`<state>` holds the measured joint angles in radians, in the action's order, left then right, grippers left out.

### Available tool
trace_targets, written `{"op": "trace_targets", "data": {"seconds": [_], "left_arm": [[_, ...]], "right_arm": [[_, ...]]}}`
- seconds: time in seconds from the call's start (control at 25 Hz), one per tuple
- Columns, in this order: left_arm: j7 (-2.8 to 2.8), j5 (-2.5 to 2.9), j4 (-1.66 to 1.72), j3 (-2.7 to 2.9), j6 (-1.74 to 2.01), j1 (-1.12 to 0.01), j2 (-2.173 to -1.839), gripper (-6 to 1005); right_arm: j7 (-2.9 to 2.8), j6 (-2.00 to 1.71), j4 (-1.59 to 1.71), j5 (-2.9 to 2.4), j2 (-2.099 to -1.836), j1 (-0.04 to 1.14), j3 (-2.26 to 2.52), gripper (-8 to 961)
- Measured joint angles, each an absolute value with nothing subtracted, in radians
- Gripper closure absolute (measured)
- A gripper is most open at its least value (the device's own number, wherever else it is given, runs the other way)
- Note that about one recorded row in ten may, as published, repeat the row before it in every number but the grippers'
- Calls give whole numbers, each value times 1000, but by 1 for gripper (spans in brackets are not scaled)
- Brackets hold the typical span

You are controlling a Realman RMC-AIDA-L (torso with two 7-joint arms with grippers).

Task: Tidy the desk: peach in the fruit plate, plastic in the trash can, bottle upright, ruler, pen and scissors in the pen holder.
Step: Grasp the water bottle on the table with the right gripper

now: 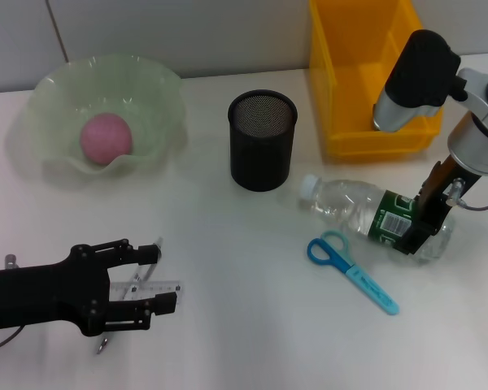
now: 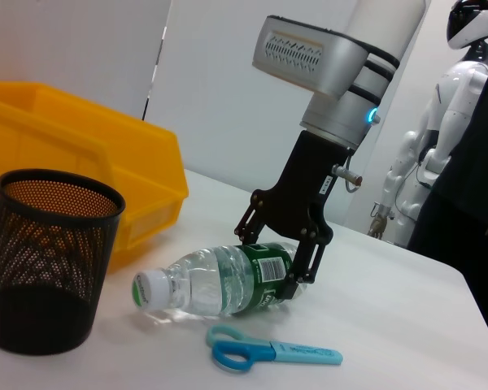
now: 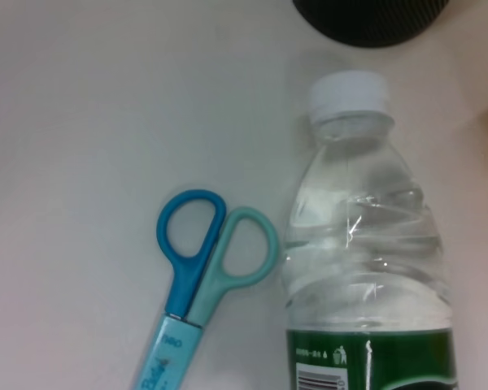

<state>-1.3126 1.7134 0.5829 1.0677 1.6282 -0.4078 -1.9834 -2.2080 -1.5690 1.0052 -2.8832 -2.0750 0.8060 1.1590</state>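
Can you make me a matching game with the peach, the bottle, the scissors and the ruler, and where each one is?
Things:
1. peach
2. bottle
3. scissors
4. ruler

Places:
A. lying flat on the table, touched by no tool
B. under the left tool
C. in the green fruit plate
D. lying on its side, with the right tool around it

Pairs: 1-C, 2-D, 3-A, 4-B

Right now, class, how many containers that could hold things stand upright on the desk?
3: the green fruit plate at the far left holding the peach, the black mesh pen holder in the middle, and the yellow bin at the far right. The bottle lies flat.
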Motion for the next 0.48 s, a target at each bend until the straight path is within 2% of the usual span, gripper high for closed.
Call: {"op": "trace_targets", "data": {"seconds": [0.48], "left_arm": [[-1311, 1713, 583, 1068, 1635, -406, -1985, 168]], "right_arm": [[-2215, -1532, 950, -2896, -2075, 846, 1181, 181]]}}
